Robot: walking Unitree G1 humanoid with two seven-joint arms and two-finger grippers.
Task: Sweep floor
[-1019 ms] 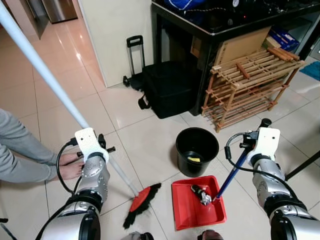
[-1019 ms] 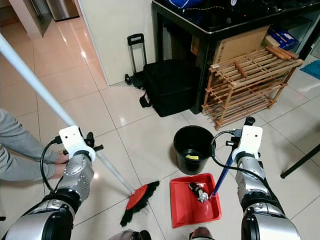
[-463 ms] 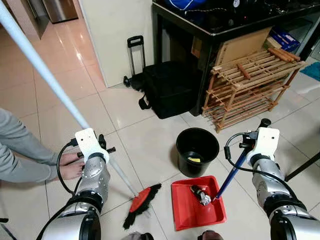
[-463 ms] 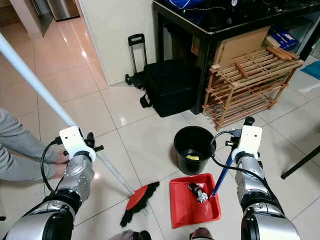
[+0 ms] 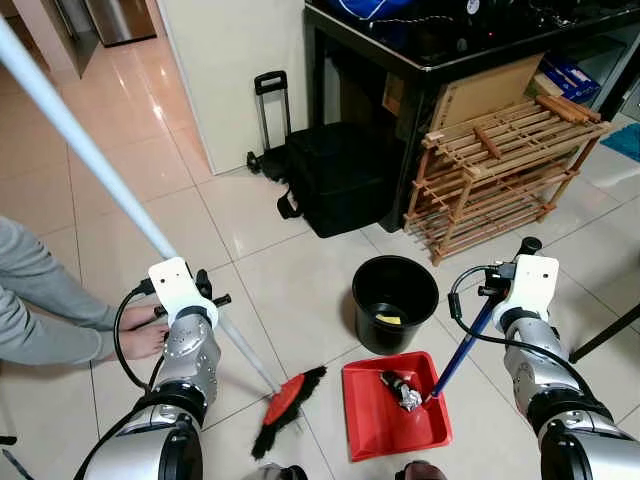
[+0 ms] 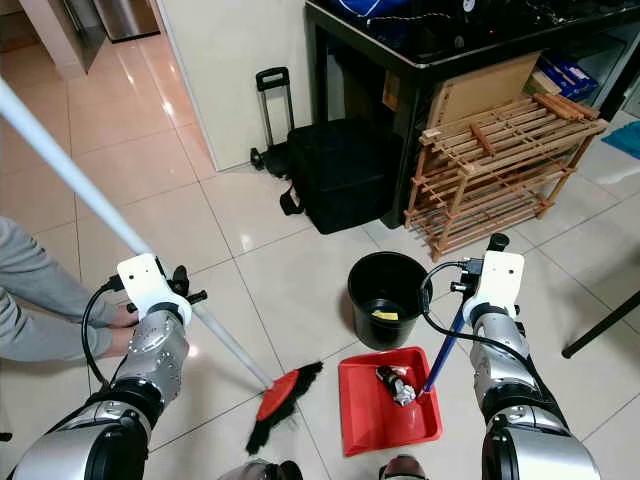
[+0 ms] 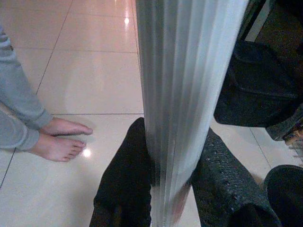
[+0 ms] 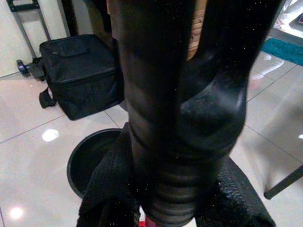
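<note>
The left pincer [image 7: 163,189] is closed tight around the long white broom handle [image 5: 90,160], with one black finger [image 7: 124,179] on each side of it. The handle slants down to the red and black broom head [image 5: 285,408], which rests on the tile floor [image 5: 110,130] just beside the red dustpan [image 5: 392,408].

The right pincer [image 8: 165,198] is closed around the black grip at the top of the blue dustpan handle [image 5: 458,350]. This handle leans down into the back of the dustpan. A small clump of trash [image 5: 402,390] lies inside the dustpan, near the foot of the blue handle.

The black bucket [image 5: 394,300] stands on the floor just behind the dustpan, almost touching it. Something small and yellow [image 5: 388,319] lies at its bottom.

Behind the bucket sits a black bag on wheels [image 5: 335,175]. Next to the bag a wooden rack [image 5: 500,170] leans against a dark counter [image 5: 420,50].

Well to the left of the dustpan, a person in grey trousers has bare feet [image 7: 59,139] on the tiles, near the left arm.
</note>
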